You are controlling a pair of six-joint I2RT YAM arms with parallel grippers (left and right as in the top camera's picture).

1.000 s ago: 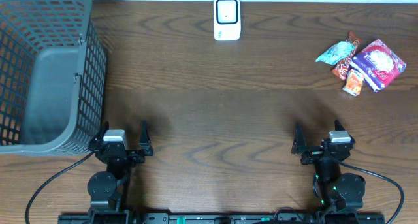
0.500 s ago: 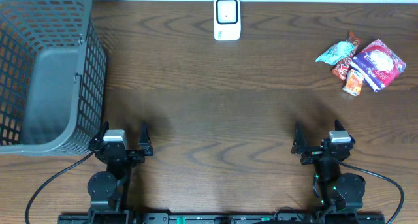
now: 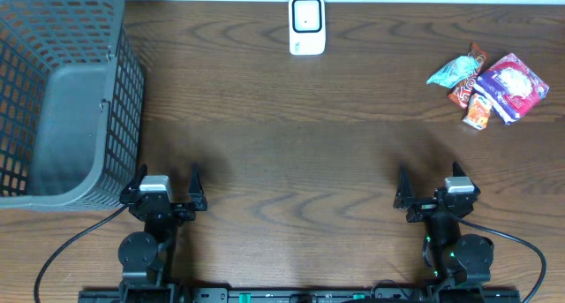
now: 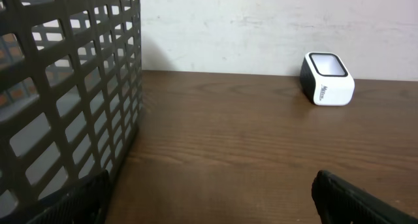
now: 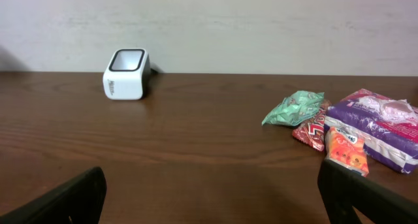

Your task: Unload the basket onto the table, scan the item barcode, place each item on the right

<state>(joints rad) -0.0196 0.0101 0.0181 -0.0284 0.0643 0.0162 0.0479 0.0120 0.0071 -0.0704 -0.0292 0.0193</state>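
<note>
The white barcode scanner (image 3: 306,25) stands at the table's far edge, centre; it also shows in the left wrist view (image 4: 327,79) and the right wrist view (image 5: 126,74). The items lie in a pile at the far right: a teal packet (image 3: 454,71), a red packet (image 3: 465,82), a small orange packet (image 3: 478,110) and a purple packet (image 3: 513,87). My left gripper (image 3: 168,176) and right gripper (image 3: 429,174) rest near the front edge, both open and empty, far from the pile. The right wrist view shows the teal packet (image 5: 293,108) and the orange packet (image 5: 347,152) ahead on the right.
A tall grey mesh basket (image 3: 124,91) fills the far left corner, close beside my left gripper (image 4: 209,201); its wall (image 4: 65,100) looms on that side. Dark wooden tabletop (image 3: 291,153) lies between the grippers and the scanner. A pale wall (image 5: 261,21) backs the table.
</note>
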